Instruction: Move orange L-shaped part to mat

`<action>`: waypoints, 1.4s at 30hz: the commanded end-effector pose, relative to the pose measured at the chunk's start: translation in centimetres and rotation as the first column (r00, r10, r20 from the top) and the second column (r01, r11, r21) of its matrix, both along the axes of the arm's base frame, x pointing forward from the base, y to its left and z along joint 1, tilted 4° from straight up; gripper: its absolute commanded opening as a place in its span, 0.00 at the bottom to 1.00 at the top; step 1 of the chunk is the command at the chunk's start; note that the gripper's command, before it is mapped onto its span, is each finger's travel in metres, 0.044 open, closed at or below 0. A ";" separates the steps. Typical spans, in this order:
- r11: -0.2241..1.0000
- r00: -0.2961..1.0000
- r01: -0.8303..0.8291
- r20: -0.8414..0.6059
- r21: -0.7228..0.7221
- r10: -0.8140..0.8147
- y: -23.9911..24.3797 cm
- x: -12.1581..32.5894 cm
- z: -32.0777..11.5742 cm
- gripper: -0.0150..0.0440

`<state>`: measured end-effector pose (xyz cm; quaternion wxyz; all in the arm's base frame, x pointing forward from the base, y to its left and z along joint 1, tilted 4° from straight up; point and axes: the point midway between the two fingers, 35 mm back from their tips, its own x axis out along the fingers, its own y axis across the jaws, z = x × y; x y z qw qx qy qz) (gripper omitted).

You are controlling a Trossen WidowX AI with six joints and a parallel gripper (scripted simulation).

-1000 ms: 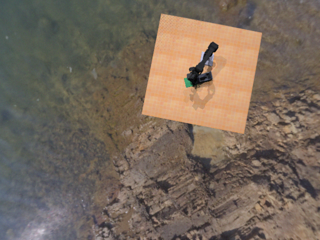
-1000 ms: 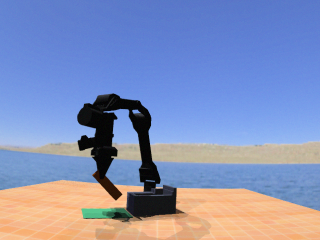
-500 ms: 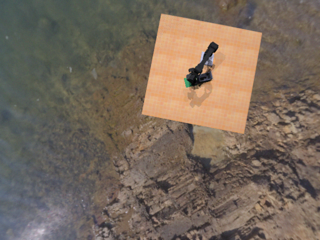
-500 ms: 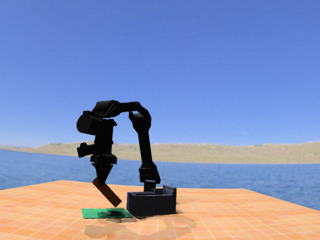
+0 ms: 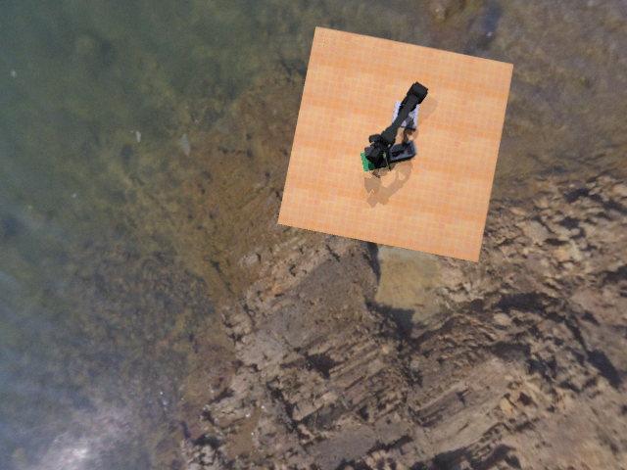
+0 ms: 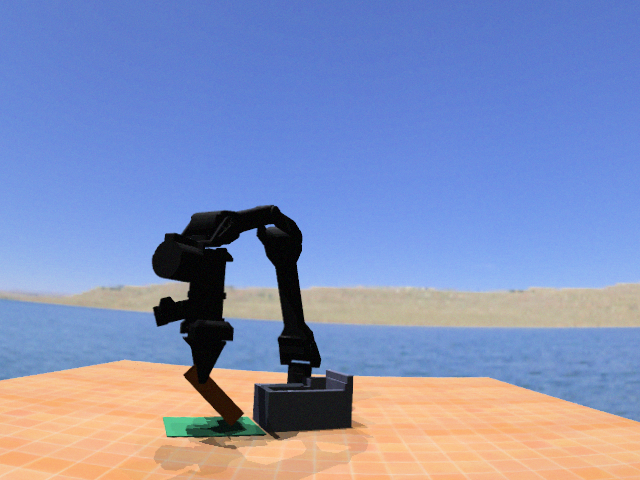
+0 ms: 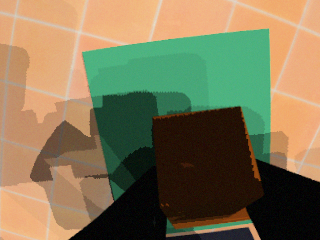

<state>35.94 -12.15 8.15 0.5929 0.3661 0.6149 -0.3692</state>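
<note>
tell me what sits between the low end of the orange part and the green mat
Little or nothing: in the exterior view the orange part, pinched in the hand, slants down until its low end hangs at the green mat. Contact can't be confirmed.

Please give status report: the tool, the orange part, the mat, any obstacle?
Tool shut on upper end of orange part. Part tilted, low end just over green mat, contact unclear. Grey tray close beside; nothing blocking the mat.
</note>
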 end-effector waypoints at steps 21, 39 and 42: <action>1.000 1.000 -0.002 0.000 -0.002 0.002 -0.2 0.5 5.9 0.93; 1.000 1.000 0.000 0.011 -0.003 0.000 -0.1 0.4 8.3 0.93; 1.000 1.000 0.000 0.011 -0.003 0.000 -0.1 0.4 8.3 0.93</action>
